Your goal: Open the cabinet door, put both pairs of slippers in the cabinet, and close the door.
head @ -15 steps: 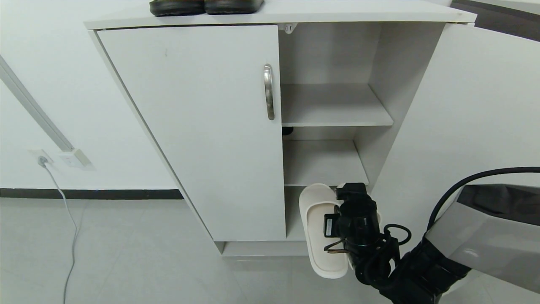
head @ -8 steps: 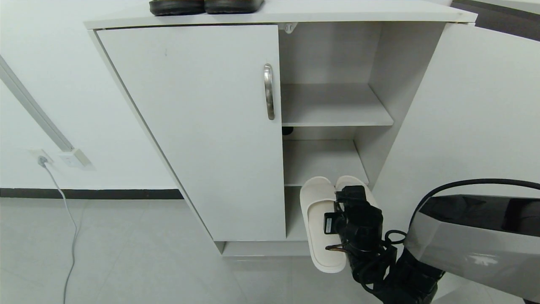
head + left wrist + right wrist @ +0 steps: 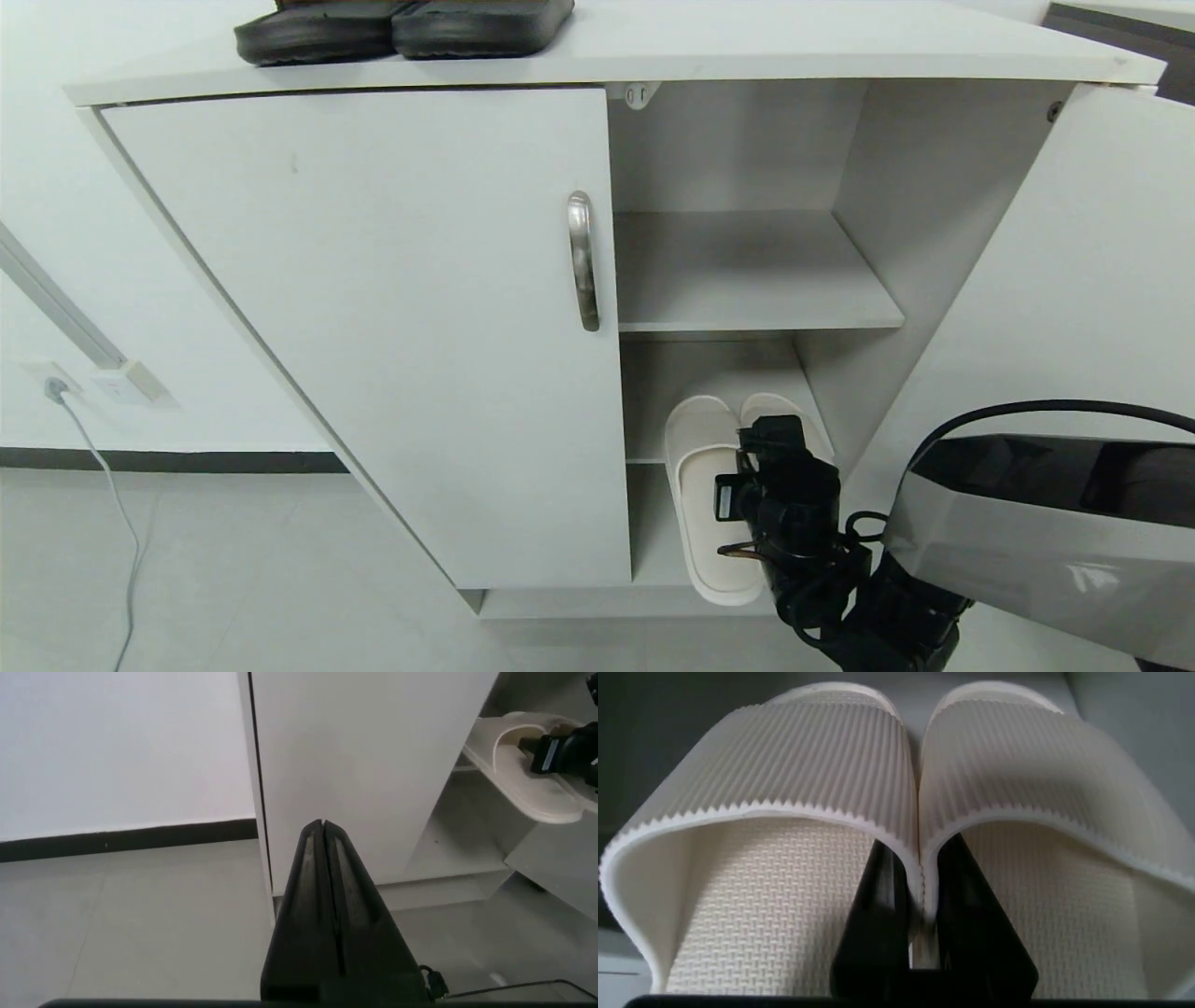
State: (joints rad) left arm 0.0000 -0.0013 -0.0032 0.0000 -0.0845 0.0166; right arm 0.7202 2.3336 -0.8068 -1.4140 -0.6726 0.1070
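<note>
- White slippers (image 3: 705,495) are hanging as a pair in the right gripper (image 3: 775,448), just in front of the cabinet's (image 3: 597,56) open right half; the right wrist view is showing its fingers (image 3: 878,915) clamping the two inner edges together, straps facing up.
- Their long axis is running front to back, heels nearest the robot and toes pointing into the opening, so the coming move is looking like a straight push forward along that axis.
- Left gripper (image 3: 323,859) is hanging low over the floor (image 3: 140,915) off to the closed door's side, fingers pressed together and carrying nothing; the right arm is by far the nearer one to the shelves.
- Toes are sitting at about the front edge of the lower shelf (image 3: 709,373), above the bottom compartment (image 3: 653,551); whether they are touching that edge I cannot tell.
- Right door (image 3: 1074,280) is standing swung wide, leaving room beside the arm, while the left door (image 3: 373,327) is sitting shut.
- Black slippers (image 3: 401,28) are lying side by side on the cabinet top, farthest away and not yet stowed.
</note>
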